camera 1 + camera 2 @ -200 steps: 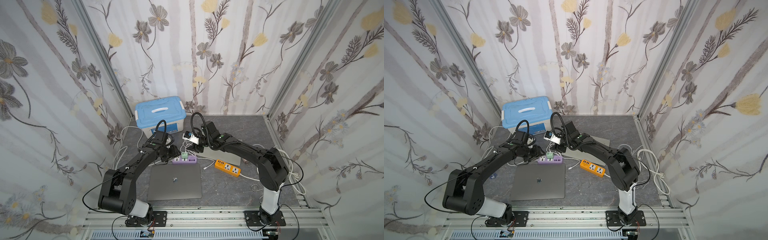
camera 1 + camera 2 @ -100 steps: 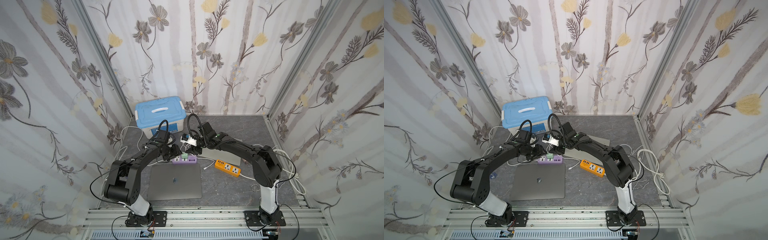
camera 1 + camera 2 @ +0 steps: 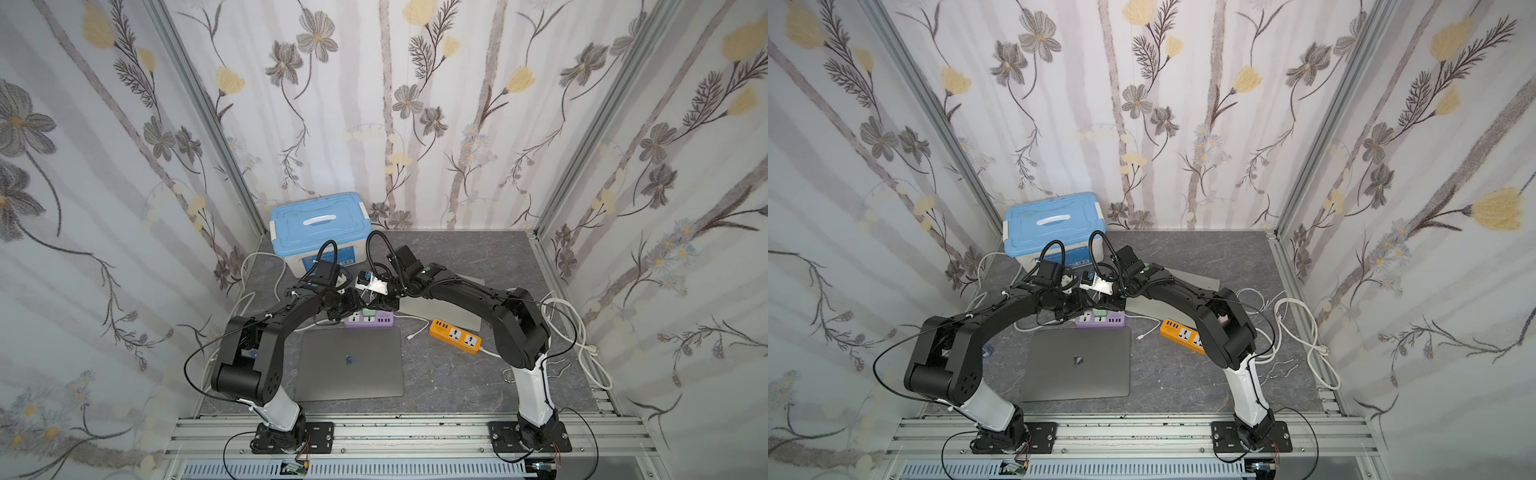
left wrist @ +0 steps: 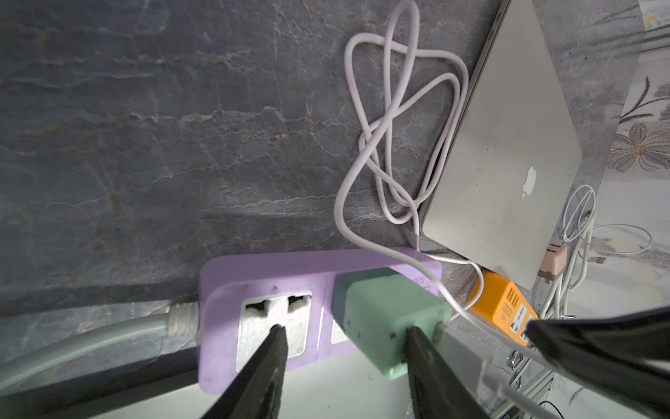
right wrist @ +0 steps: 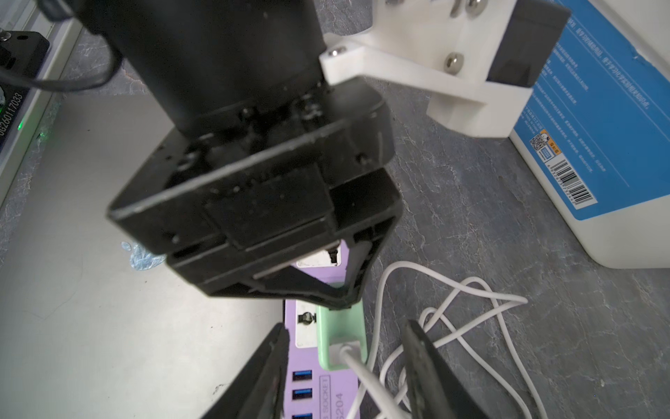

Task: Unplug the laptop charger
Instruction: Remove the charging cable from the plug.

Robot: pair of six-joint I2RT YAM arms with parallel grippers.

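I have the mint-green charger (image 3: 371, 312) just left of centre and a little below mid-height in both top views (image 3: 1099, 312). It is seated in the purple power strip (image 3: 370, 321), which lies with its long axis left to right, against the far edge of the closed grey laptop (image 3: 349, 361). The charger block stands up off the strip's face, next to an empty socket. From the right wrist camera its longer side looks to run along the strip's length (image 5: 340, 326), and the white cable (image 5: 446, 290) leaves a port on its upward face.

My left pincer (image 4: 344, 331) is spread. One fingertip (image 4: 275, 337) rests on the empty socket and the other presses against the charger (image 4: 391, 319), so nothing is clamped between them. My right pincer (image 5: 345, 324) is also released, and its fingers straddle the charger's cable end without touching it.

As for writing, the strip (image 5: 319, 395) reads "SOCKET" and "S204" beside its blue USB ports. Both the grey laptop and the silver laptop (image 4: 507, 145) carry an Apple logo. The blue-lidded box (image 3: 320, 220) has a blue label (image 5: 580, 109) with a barcode, a QR code and print too small for me to read. An orange power strip (image 3: 455, 336) lies on the worktop (image 3: 478, 257), right of the purple one.
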